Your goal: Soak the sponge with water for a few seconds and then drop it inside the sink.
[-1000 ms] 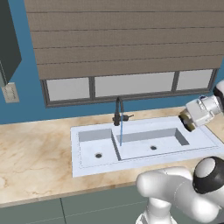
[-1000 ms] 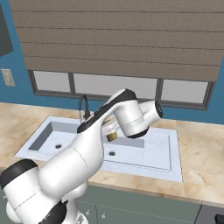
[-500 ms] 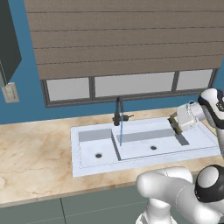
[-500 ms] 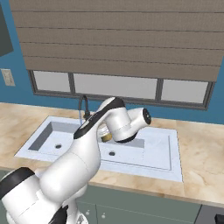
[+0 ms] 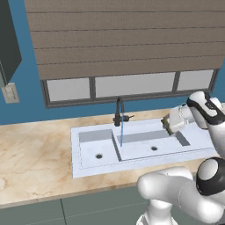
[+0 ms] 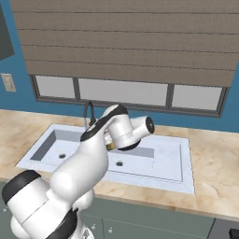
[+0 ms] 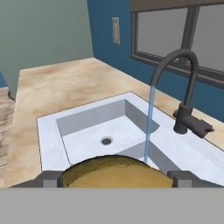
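Note:
My gripper (image 5: 166, 125) is shut on the sponge (image 5: 165, 123), a small yellow-orange block, and hovers above the right end of the sink's wider basin. The pale double-basin sink (image 5: 77, 154) lies in the counter, with the dark faucet (image 5: 118, 113) at its back. A thin blue stream of water (image 5: 121, 134) falls from the spout, well to the left of the sponge. In the hand view the sponge (image 7: 114, 171) sits between my fingertips (image 7: 50, 178), and the water (image 7: 149, 127) runs ahead of it, from the faucet (image 7: 184, 89). The right base view shows a sliver of the sponge (image 6: 111, 146) behind my arm.
Beige marble counter (image 5: 35, 154) runs on both sides of the sink. A window with lowered blinds (image 5: 127, 44) and a blue wall stand behind the faucet. A wall outlet (image 5: 9, 93) and a dark cabinet (image 5: 8, 39) are at the far left.
My gripper has swung left and lower with the sponge, from near the sink's right edge to over the wider basin, closer to the water. The stream keeps running.

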Tool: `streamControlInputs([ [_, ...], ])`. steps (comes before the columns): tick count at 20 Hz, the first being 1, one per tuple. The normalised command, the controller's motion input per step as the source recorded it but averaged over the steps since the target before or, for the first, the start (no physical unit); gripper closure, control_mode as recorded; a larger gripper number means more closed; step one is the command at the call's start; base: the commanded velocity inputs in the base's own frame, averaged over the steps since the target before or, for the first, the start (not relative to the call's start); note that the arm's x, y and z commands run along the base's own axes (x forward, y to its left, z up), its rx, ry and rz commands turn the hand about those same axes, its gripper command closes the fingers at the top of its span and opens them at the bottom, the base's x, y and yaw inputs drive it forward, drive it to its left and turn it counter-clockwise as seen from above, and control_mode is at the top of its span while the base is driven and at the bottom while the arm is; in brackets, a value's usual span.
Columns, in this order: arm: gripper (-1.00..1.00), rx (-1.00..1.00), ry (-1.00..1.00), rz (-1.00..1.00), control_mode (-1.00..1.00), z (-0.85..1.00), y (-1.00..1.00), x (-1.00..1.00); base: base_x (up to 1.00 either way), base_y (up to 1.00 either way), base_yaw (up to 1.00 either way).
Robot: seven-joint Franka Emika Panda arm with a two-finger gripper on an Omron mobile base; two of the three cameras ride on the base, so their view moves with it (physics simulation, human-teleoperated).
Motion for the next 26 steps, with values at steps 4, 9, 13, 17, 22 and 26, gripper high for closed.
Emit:
streamControlInputs([
  [4,1.0,0.0,0.0,0.0,-1.0,-0.37,0.05,0.28,0.0,0.0,0.0],
  [9,1.0,0.0,0.0,0.01,-1.0,-0.38,0.19,0.32,0.0,0.0,0.0],
  [13,1.0,0.0,0.0,0.0,-1.0,-0.26,0.29,0.29,0.0,0.0,0.0],
  [17,1.0,0.0,0.0,0.01,-1.0,-0.06,0.28,0.16,0.0,0.0,0.0],
  [22,1.0,0.0,0.0,0.01,-1.0,-0.06,0.25,0.01,0.0,0.0,0.0],
  [26,1.0,0.0,0.0,0.0,-1.0,-0.26,0.22,0.09,0.0,0.0,0.0],
])
